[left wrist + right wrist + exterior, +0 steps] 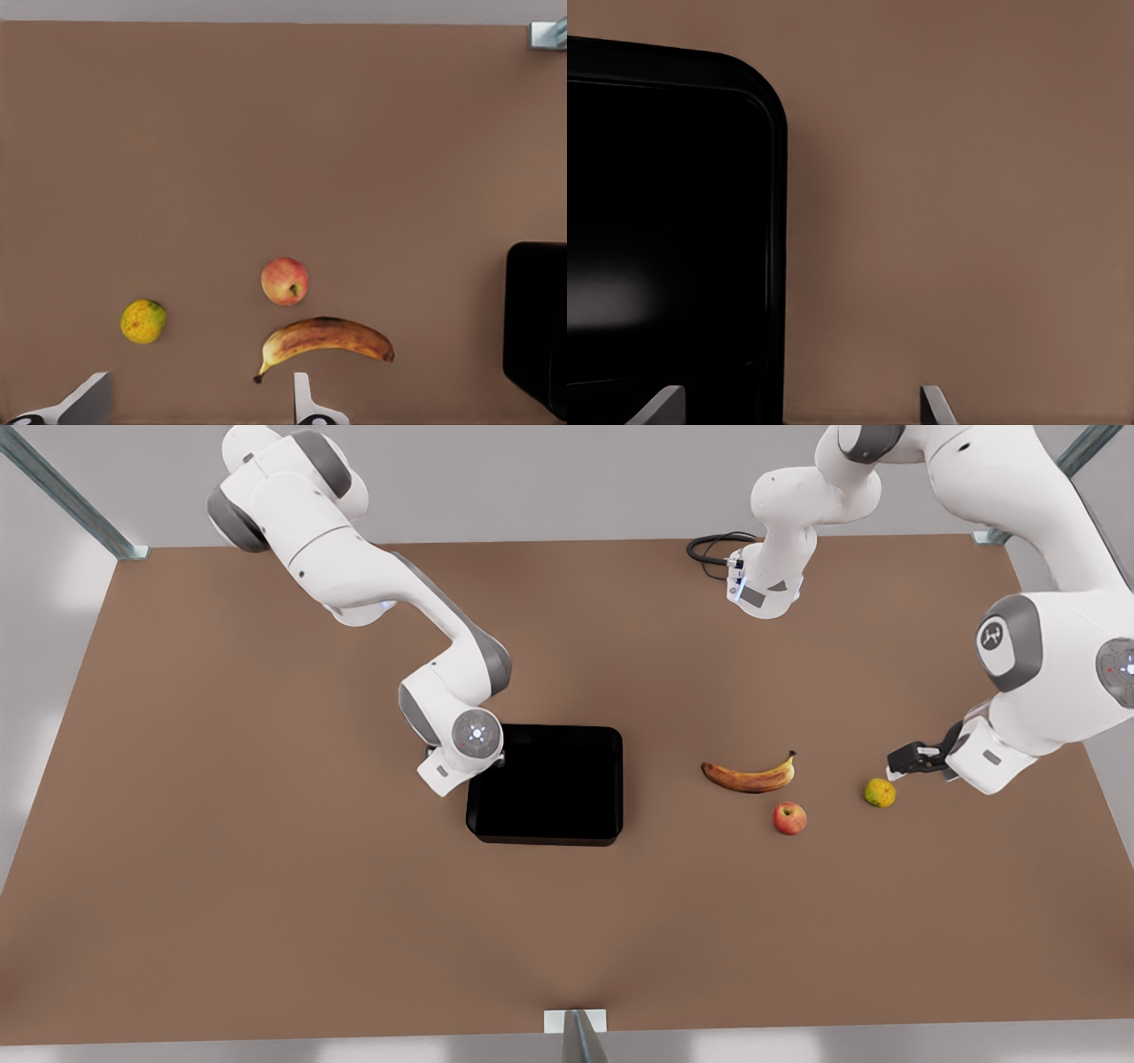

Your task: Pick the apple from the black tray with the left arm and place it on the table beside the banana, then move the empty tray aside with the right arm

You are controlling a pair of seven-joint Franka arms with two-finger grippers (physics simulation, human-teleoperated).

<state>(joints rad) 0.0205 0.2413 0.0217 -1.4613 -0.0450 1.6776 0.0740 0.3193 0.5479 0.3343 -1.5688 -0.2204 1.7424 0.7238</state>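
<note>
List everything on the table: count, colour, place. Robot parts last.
black tray: one, glossy black, empty, mid-table.
banana: one, yellow-orange with brown blotches, toward the front view's right of the tray.
apple: one, red with a yellowish patch, on the table beside the banana, apart from it.
small lumpy fruit: one, yellow-green, further toward the front view's right.
cable: one, black, far edge by an arm's base.
table: one, brown.
left gripper: open, above the lumpy fruit.
right gripper: open, straddling the tray's rim.
</note>
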